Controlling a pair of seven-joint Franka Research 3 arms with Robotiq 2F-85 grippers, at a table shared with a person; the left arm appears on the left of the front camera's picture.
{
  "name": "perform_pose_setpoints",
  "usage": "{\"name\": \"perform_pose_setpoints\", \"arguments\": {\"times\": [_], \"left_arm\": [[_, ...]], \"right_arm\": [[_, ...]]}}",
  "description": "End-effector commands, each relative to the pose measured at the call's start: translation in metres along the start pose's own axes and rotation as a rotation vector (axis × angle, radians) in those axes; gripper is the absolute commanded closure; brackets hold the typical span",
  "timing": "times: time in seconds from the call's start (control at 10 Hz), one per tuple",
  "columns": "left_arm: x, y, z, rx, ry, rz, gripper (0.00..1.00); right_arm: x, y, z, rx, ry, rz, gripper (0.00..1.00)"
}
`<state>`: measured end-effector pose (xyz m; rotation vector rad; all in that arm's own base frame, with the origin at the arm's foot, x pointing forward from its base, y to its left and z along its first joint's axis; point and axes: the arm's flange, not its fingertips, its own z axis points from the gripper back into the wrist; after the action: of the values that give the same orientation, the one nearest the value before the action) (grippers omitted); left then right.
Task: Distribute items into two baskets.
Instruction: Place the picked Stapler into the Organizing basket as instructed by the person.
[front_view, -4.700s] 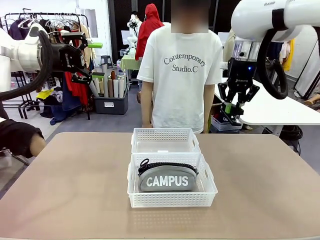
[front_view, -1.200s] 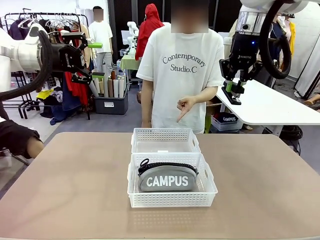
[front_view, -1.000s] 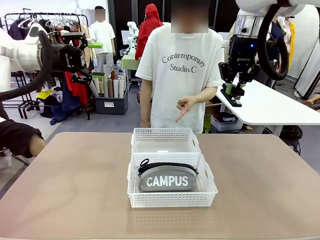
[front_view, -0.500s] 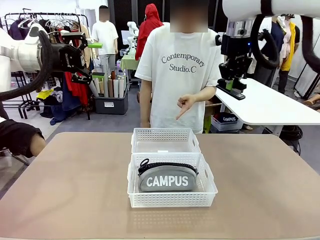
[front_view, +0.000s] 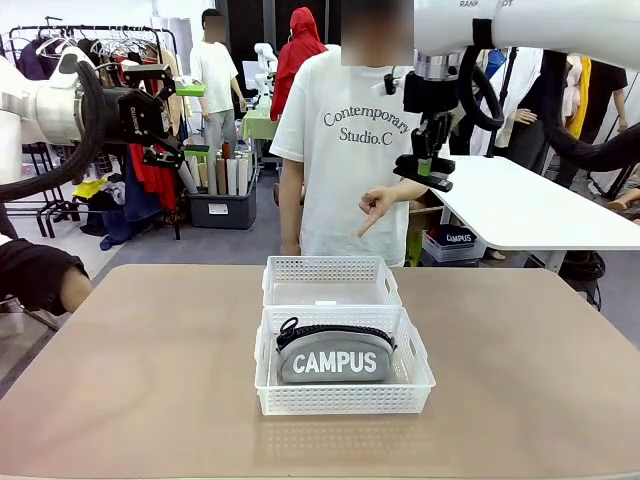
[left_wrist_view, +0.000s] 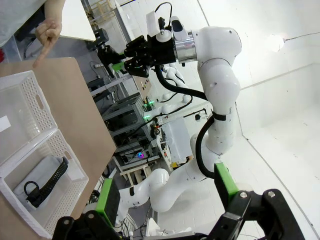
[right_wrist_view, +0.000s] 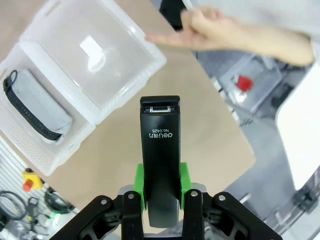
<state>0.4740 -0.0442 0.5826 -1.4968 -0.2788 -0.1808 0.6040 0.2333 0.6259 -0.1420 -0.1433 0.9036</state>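
The grey "CAMPUS" pouch (front_view: 335, 357) lies in the near white basket (front_view: 340, 399). Behind it, the far basket (front_view: 330, 268) holds just a small white label. My right gripper (front_view: 428, 160) hangs high beyond the baskets, in front of the person, shut on the black stapler (front_view: 421, 180). The right wrist view looks down past the stapler (right_wrist_view: 160, 150) to the far basket (right_wrist_view: 117, 67) and the pouch (right_wrist_view: 40, 112). My left gripper (front_view: 165, 112) is raised at the far left, open and holding nothing. Its left wrist view takes in both baskets (left_wrist_view: 22, 100) and the pouch (left_wrist_view: 47, 172).
The person stands at the table's far edge, one hand (front_view: 377, 208) pointing a finger down toward the far basket. Bare tabletop (front_view: 150, 360) surrounds the baskets. A white table (front_view: 520, 210) stands at the back right, clothes racks at the back left.
My right arm has swung left with the stapler, from over the white side table to in front of the person. The person has raised a pointing hand. The left arm stayed still.
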Motion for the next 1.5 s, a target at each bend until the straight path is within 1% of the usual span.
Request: {"name": "perform_pose_setpoints", "arguments": {"times": [0.0,0.1,0.2,0.3,0.4,1.0,1.1,1.4], "left_arm": [[-0.001,-0.001,0.0,-0.002,0.0,-0.001,0.0],[-0.001,-0.001,0.0,-0.002,0.0,-0.001,0.0],[-0.001,-0.001,0.0,-0.002,0.0,-0.001,0.0],[-0.001,-0.001,0.0,-0.002,0.0,-0.001,0.0],[-0.001,-0.001,0.0,-0.002,0.0,-0.001,0.0],[-0.001,-0.001,0.0,-0.002,0.0,-0.001,0.0],[-0.001,-0.001,0.0,-0.002,0.0,-0.001,0.0],[-0.001,-0.001,0.0,-0.002,0.0,-0.001,0.0]], "right_arm": [[0.016,-0.002,0.009,-0.05,-0.065,0.104,1.0],[0.023,0.003,0.008,-0.053,-0.086,0.117,1.0],[0.028,0.003,0.008,-0.056,-0.085,0.118,1.0],[0.03,0.004,0.01,-0.045,-0.092,0.074,1.0],[0.021,0.009,0.002,-0.031,-0.073,0.098,1.0],[0.022,0.01,-0.002,-0.029,-0.072,0.097,1.0],[0.04,0.009,-0.016,-0.012,-0.072,0.172,1.0],[0.083,0.014,-0.043,-0.013,-0.106,0.256,1.0]]}}
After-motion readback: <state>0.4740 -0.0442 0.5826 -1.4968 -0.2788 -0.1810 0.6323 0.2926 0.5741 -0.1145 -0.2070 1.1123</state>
